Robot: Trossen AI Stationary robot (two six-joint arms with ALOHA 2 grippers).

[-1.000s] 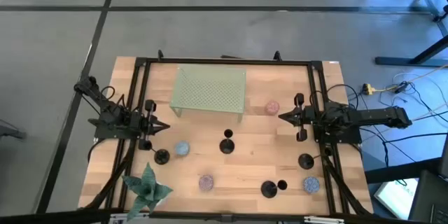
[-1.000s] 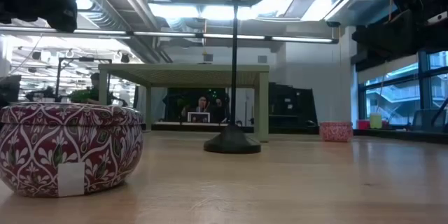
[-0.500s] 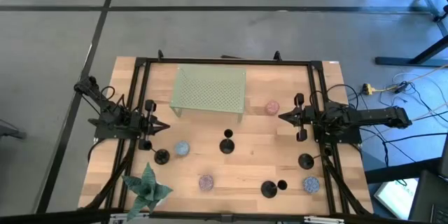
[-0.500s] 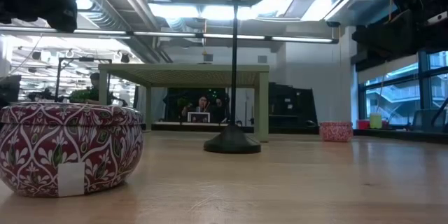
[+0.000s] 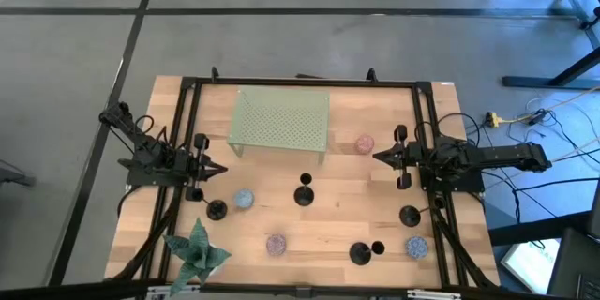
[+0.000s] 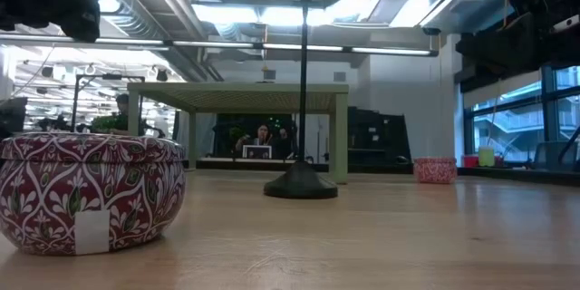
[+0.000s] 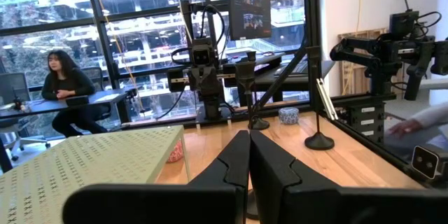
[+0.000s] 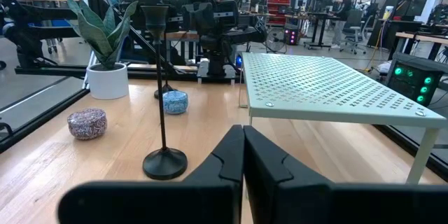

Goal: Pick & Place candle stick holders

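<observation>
- The nearest candle stick holders [image 5: 360, 253] stand at the front of the counter [image 5: 337, 211]: one toward the front right with a small dark cup [image 5: 378, 247] just beside it, one at the right edge [image 5: 410, 215], and one at the left [image 5: 217, 210] just beside a pale blue tin [image 5: 243, 199].
- Farther in, the middle candle stick holder [image 5: 304, 195] stands upright by itself, just in front of the green perforated stand [image 5: 280, 120]. The low view shows its base [image 6: 301, 185] flat on the wood and its thin stem rising straight up, so its long axis is vertical.
- In the right wrist view that same holder [image 8: 164, 162] lies ahead of the clenched jaws, slightly off to one side, with its cup standing higher than the jaws.
- The left gripper [image 5: 212, 169] hovers at the counter's left edge, jaws clenched on nothing, pointing inward. The left holder sits just in front of it, so this arm looks nearer to that one.
- The right gripper [image 5: 379, 157] mirrors it at the right edge, jaws clenched and empty, pointing inward; the right-edge holder is its closest.
- By my judgement either arm must open its jaws and come down to meet a stem from the side.
- Farthest back, a pink tin [image 5: 365, 143] sits beside the stand.
</observation>
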